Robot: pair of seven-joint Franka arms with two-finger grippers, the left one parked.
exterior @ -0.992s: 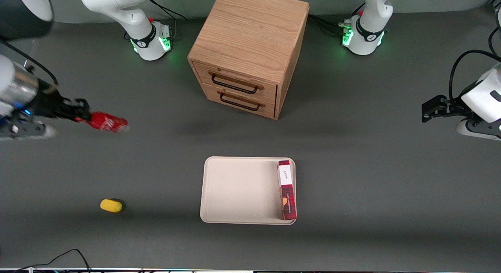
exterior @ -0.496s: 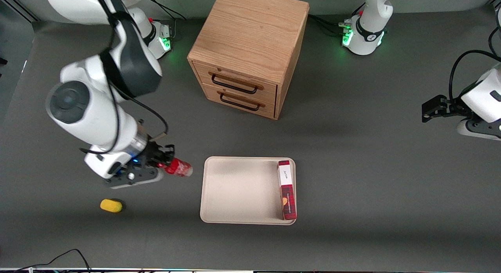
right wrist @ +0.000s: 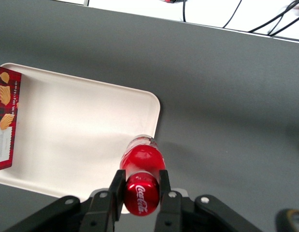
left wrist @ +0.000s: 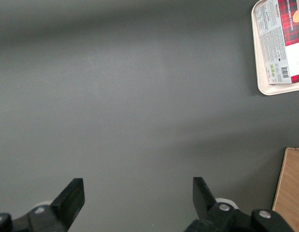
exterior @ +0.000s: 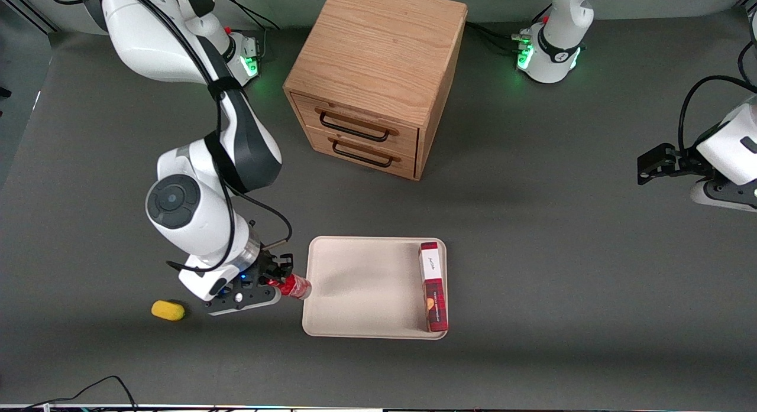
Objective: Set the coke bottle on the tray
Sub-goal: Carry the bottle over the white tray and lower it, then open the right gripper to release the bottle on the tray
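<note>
Over tray (exterior: 355, 282) rim: end effector (exterior: 282, 280) gripping coke bottle (exterior: 295, 286); plaid box (exterior: 433, 286) aboard.

— What sort of place is this?

— A robotics lab, by the look of it. Two white arm bases (exterior: 227, 60) and (exterior: 547, 54) glow green at the tabletop's (exterior: 532, 252) edge farthest from the front camera.

— Anything else?

— Black cables (exterior: 89, 391) trail over the dark grey tabletop's nearest edge, and the wooden drawer cabinet (exterior: 375, 75), the tray (exterior: 355, 285) and the red plaid box (exterior: 433, 285) stand there like test props, not household furnishings.
</note>
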